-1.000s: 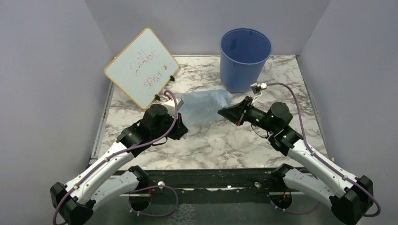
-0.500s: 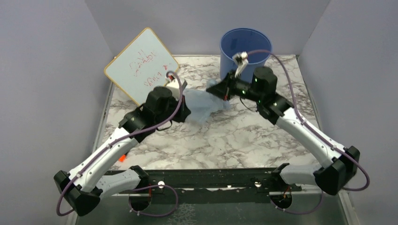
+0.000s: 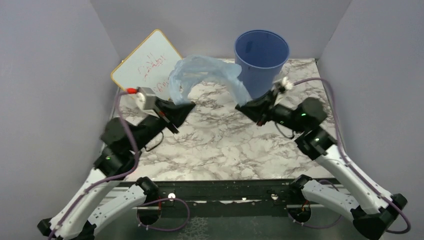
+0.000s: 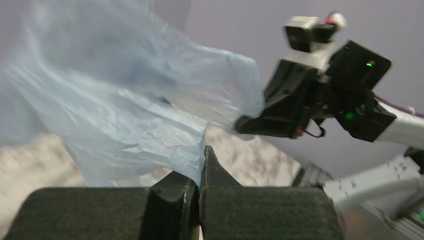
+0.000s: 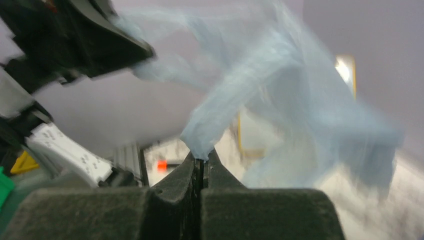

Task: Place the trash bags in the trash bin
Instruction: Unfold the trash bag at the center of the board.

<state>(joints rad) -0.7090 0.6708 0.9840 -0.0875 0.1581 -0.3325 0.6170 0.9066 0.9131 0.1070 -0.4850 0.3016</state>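
The trash bag (image 3: pixel 202 70) arches above the table (image 3: pixel 225 145) beside the trash bin (image 3: pixel 260 80), its ends pinched by left gripper (image 3: pixel 186 105) and right gripper (image 3: pixel 242 106); the slick film risks slipping free during transfer.

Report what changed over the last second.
The trash bag, flat on the table before, now arches in the air, lifted and stretched between the left gripper and right gripper, both shut on its ends. The trash bin and whiteboard stayed put.
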